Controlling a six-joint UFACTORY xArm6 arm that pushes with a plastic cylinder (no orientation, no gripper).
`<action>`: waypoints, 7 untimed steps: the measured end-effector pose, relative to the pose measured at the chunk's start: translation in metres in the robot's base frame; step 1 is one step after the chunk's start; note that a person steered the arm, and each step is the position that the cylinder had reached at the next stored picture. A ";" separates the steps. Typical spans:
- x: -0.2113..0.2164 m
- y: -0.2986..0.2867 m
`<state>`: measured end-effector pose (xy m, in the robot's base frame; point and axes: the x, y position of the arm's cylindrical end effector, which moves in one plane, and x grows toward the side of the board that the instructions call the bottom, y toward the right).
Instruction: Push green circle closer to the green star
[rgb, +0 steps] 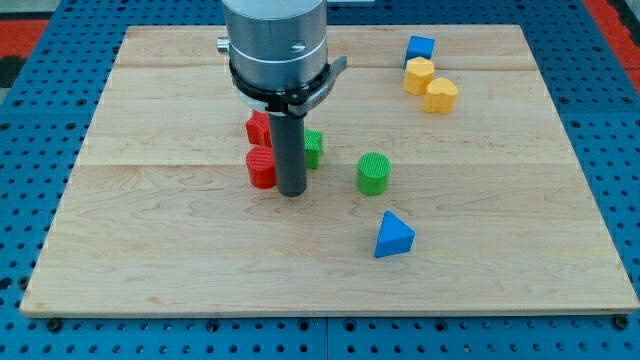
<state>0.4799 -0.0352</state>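
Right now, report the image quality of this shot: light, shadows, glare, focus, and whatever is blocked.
Camera view: even, diffuse light, no glare on the wooden board. Shadows are soft and short, seen under the blue triangle and green circle. Focus is sharp across the board. The arm's rod hides most of the green star and part of the red blocks; my tip rests just right of them.

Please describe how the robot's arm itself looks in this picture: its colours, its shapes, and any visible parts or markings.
The arm enters from the view's top as a wide silver-grey metal cylinder with small screw holes. A black ring clamp with side tabs encircles its lower edge. Below hangs a straight dark grey rod, smooth and round, ending in my tip, flat-ended. No cables or printed markings are visible.
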 end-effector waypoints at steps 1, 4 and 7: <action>0.000 0.005; 0.018 0.085; 0.020 0.047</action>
<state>0.5000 0.0115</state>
